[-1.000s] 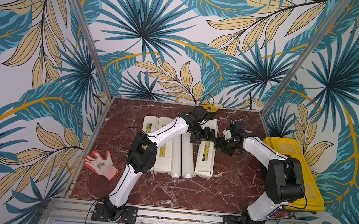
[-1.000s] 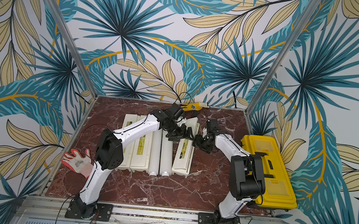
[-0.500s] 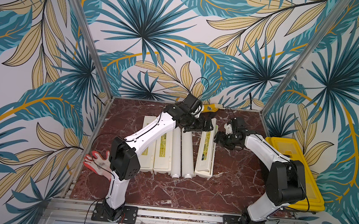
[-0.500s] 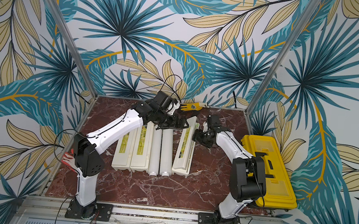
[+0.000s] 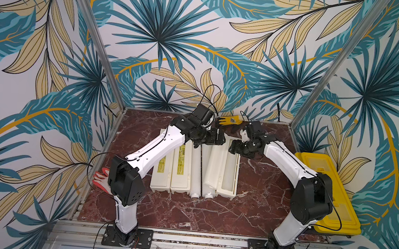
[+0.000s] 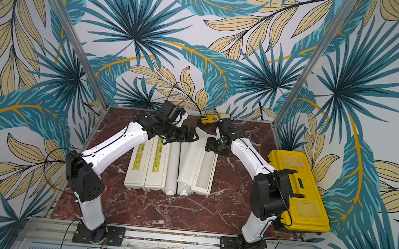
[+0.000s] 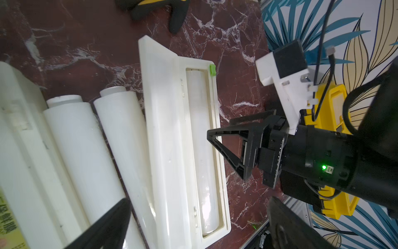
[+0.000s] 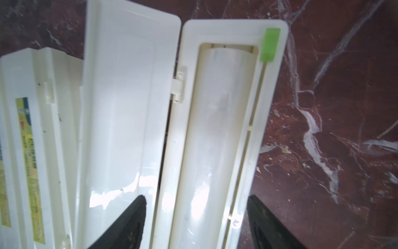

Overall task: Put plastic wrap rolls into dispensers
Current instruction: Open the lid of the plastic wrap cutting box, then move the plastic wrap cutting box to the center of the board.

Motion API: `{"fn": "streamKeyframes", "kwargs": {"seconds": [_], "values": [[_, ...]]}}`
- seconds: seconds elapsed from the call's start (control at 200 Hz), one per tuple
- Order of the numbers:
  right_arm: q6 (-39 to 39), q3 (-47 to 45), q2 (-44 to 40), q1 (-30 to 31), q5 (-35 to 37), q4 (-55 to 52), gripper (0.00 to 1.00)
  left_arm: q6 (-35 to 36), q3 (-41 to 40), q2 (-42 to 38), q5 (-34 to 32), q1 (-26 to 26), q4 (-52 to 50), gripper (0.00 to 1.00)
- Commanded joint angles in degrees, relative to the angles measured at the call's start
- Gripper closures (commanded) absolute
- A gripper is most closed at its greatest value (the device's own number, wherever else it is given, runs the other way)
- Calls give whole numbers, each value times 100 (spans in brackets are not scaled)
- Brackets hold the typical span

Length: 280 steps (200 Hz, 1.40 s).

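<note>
Two dispensers point(image 5: 161, 169) point(image 5: 182, 170) lie shut side by side, labels up. The third dispenser point(image 5: 235, 173) lies open at the right of the row, its lid point(image 8: 120, 97) folded back. One plastic wrap roll point(image 8: 219, 129) lies in its tray. Two more rolls point(image 7: 71, 151) point(image 7: 127, 138) lie on the table between the boxes; the lid leans over the nearer one. My left gripper point(image 5: 217, 138) hovers open above the row's far end. My right gripper point(image 8: 195, 200) stands open astride the open tray's far end, holding nothing.
A yellow toolbox point(image 5: 324, 192) sits on the right edge beside the right arm. A yellow-and-black glove point(image 5: 230, 120) lies at the back wall. A red-and-white glove point(image 5: 101, 178) lies at the left edge. Bare marble point(image 5: 197, 217) fills the front.
The right-hand dispenser's lid swung from shut, through upright, to lying open towards the rolls. My left arm rose and drew away to the left. My right gripper's jaws spread wider.
</note>
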Motion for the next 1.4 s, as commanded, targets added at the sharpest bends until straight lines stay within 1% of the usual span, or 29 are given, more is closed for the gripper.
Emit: {"fn": "streamKeyframes", "kwargs": {"seconds": [0.0, 0.07, 0.165, 0.25, 0.345, 0.471, 0.581, 0.696, 0.831, 0.976, 1.046, 1.116, 1.167, 1.262, 1.397], "values": [[-172, -195, -298, -25, 403, -281, 25, 156, -348, -313, -210, 196, 13, 0], [-161, -339, -367, -69, 454, -240, 25, 173, -506, -384, -202, 276, 12, 0], [-151, -457, -220, -160, 369, -247, 28, 209, -693, -464, -243, 370, 15, 1], [-168, -545, -63, -246, 267, -213, 35, 196, -839, -555, -206, 444, 17, 0], [-151, -703, 40, -359, 254, -49, 39, 227, -994, -701, -272, 472, 22, 0], [-295, -737, 314, -425, -32, 119, 47, 227, -1238, -872, -254, 536, 82, 0], [-392, -729, 559, -442, -252, 237, 50, 192, -1437, -1009, -169, 604, 139, 0], [-392, -760, 608, -460, -313, 301, 50, 165, -1633, -1164, -148, 630, 239, 0], [-396, -815, 484, -460, -230, 270, 49, 141, -1865, -1300, -156, 663, 349, 1], [-618, -490, 754, -460, 318, -325, 50, 112, -2005, -1337, -101, 699, 452, 1], [-755, -389, 833, -490, 566, -476, 54, 117, -2019, -1337, -95, 717, 486, 1], [-927, -365, 866, -596, 492, -498, 59, 113, -2027, -1337, -74, 733, 512, 1], [-1070, -330, 894, -694, 394, -568, 60, 104, -2044, -1337, -42, 760, 536, 1], [-1369, -239, 956, -873, 465, -787, 60, 97, -2096, -1345, -31, 798, 552, 1], [-1696, -131, 1023, -1288, 525, -1023, 63, 95, -2216, -1389, -29, 858, 586, 1]]}}
